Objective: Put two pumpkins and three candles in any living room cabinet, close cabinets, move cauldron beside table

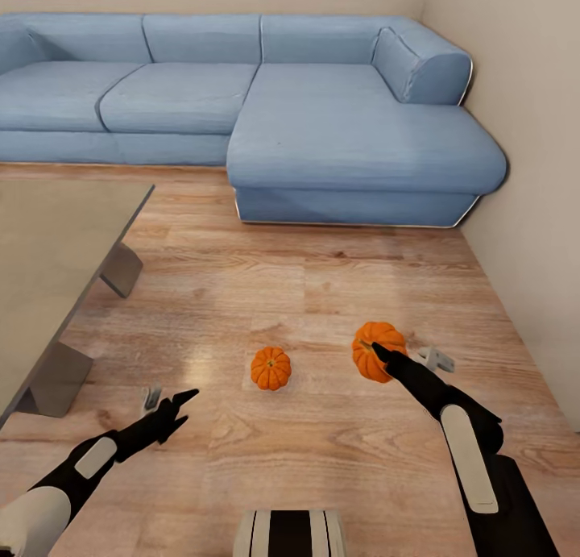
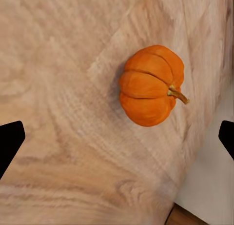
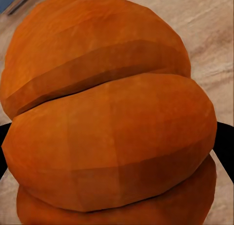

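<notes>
The right gripper (image 1: 375,349) holds one small round orange ribbed pumpkin (image 1: 377,351) between its fingers, above the light wooden plank floor (image 1: 266,291). A second small orange ribbed pumpkin (image 1: 271,368) lies on the floor to the left of that gripper, ahead and right of the left gripper (image 1: 167,404). The large matt grey-topped table (image 1: 48,251) stands left of both. The long blue fabric corner sofa (image 1: 266,105) lies beyond them.

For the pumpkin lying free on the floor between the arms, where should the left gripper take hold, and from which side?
Grip the pumpkin across its round ribbed belly, coming down from above. It lies on the wood floor with its stem pointing up, so avoid the stem: it looks too thin to hold. The left gripper is open with clear floor around the fruit, so a straddling top grasp looks workable.
</notes>
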